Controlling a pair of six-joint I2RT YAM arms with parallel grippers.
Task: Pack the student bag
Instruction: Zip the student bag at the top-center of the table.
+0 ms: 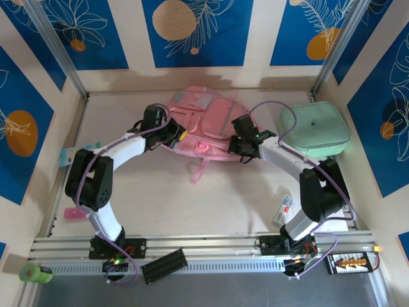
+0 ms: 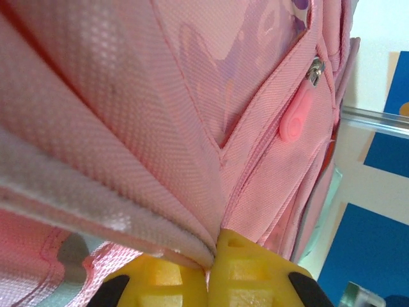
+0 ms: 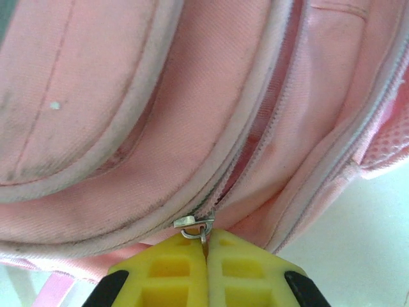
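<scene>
**Robotics lab test cell**

Walled in by blue panels printed with white leaves and orange discs (image 1: 192,25), between bare aluminium posts (image 1: 55,48). Pale tabletop (image 1: 211,204) edged at the near side by a slotted aluminium rail (image 1: 211,246). Beside the rail, a green tape roll (image 1: 35,274) and an exposed electronics board (image 1: 350,262).

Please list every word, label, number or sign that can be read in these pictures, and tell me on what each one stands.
None can be read.
student bag: no lettering shows on its pink fabric.
small packet, near right in the top view: some print, too small to read.
mint-green case: a small mark on the lid, too small to tell.
</scene>
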